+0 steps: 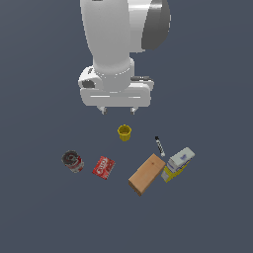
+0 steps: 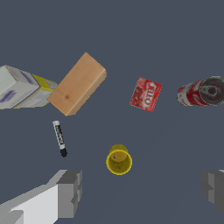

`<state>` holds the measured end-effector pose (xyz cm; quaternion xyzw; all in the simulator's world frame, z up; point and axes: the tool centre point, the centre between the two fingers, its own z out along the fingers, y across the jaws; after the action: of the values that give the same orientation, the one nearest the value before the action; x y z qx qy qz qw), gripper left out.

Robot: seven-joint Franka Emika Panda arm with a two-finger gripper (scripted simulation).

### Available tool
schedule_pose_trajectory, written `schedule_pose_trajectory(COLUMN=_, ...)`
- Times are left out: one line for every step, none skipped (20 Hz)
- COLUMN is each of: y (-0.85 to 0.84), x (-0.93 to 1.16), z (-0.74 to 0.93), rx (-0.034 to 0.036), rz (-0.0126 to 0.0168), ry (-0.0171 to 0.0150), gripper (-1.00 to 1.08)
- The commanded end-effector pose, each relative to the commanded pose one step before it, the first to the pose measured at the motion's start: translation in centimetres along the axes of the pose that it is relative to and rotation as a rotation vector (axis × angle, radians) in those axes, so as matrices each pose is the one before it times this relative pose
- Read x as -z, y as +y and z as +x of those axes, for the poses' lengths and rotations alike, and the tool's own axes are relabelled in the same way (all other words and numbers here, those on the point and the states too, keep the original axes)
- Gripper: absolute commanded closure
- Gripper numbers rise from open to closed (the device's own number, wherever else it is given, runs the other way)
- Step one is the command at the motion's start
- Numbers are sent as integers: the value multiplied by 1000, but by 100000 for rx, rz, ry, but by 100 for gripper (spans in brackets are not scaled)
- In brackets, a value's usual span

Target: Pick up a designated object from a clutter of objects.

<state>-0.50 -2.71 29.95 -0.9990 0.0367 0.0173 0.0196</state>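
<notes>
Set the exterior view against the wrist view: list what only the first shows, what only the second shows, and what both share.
Only the exterior view shows the white arm body above the end effector, which hangs open over the clutter, holding nothing.

Only the wrist view shows the grey finger pads up close, and the white lettering on the red box is clearer there.

Both show the yellow cup, the red-grey can, the tan box, the marker and the white-yellow carton.
</notes>
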Motion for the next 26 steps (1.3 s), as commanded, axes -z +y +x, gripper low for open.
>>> schedule_pose_trajectory(y=1, x=0, z=0, rx=0, rz=0, ry=0, gripper=-92)
schedule_pose_trajectory(y=-53, x=-1, z=-7, rx=119, rz=-7, ry=-13, gripper=-92)
schedule_pose_trajectory(y=-158, x=-4, z=-19, rx=356, rz=-18, ry=-43, gripper=-92)
schedule_pose_trajectory(y=-260, x=-6, z=-31, rx=585, rz=-30, ry=-71, gripper=-92)
schedule_pose_trajectory(y=-359, x=-7, z=-44, rx=810, rz=-42, ry=-98, gripper=-92)
schedule_pose_trajectory(y=-457, x=-7, z=-58, rx=1034, rz=-55, ry=-124, gripper=-92)
schedule_pose_trajectory(y=-552, x=-4, z=-73, rx=1255, rz=-70, ry=-151, gripper=-92)
schedule_pose_trajectory(y=-542, x=3, z=-76, rx=1242, rz=-72, ry=-149, gripper=-92)
schedule_pose_trajectory(y=-437, x=10, z=-65, rx=1008, rz=-61, ry=-120, gripper=-92)
schedule_pose_trajectory(y=-330, x=15, z=-54, rx=771, rz=-49, ry=-92, gripper=-92)
schedule_pose_trajectory(y=-223, x=19, z=-43, rx=530, rz=-35, ry=-63, gripper=-92)
schedule_pose_trajectory(y=-114, x=19, z=-29, rx=282, rz=-20, ry=-33, gripper=-92)
schedule_pose_trajectory(y=10, x=15, z=-12, rx=0, rz=0, ry=0, gripper=-92)
schedule_pose_trajectory(y=71, x=-11, z=19, rx=-181, rz=11, ry=22, gripper=-92)
schedule_pose_trajectory(y=108, x=-48, z=51, rx=-298, rz=24, ry=34, gripper=-92)
schedule_pose_trajectory(y=73, x=-92, z=81, rx=-265, rz=26, ry=29, gripper=-92)
schedule_pose_trajectory(y=55, x=-136, z=113, rx=-273, rz=30, ry=29, gripper=-92)
schedule_pose_trajectory(y=62, x=-178, z=146, rx=-334, rz=37, ry=36, gripper=-92)
schedule_pose_trajectory(y=95, x=-218, z=178, rx=-448, rz=47, ry=48, gripper=-92)
schedule_pose_trajectory(y=123, x=-258, z=210, rx=-555, rz=54, ry=60, gripper=-92)
schedule_pose_trajectory(y=150, x=-299, z=241, rx=-656, rz=59, ry=71, gripper=-92)
schedule_pose_trajectory(y=172, x=-339, z=269, rx=-746, rz=63, ry=81, gripper=-92)
schedule_pose_trajectory(y=189, x=-378, z=295, rx=-821, rz=64, ry=89, gripper=-92)
schedule_pose_trajectory(y=205, x=-423, z=322, rx=-898, rz=63, ry=97, gripper=-92)
schedule_pose_trajectory(y=221, x=-468, z=348, rx=-976, rz=61, ry=106, gripper=-92)
schedule_pose_trajectory(y=243, x=-514, z=373, rx=-1066, rz=58, ry=116, gripper=-92)
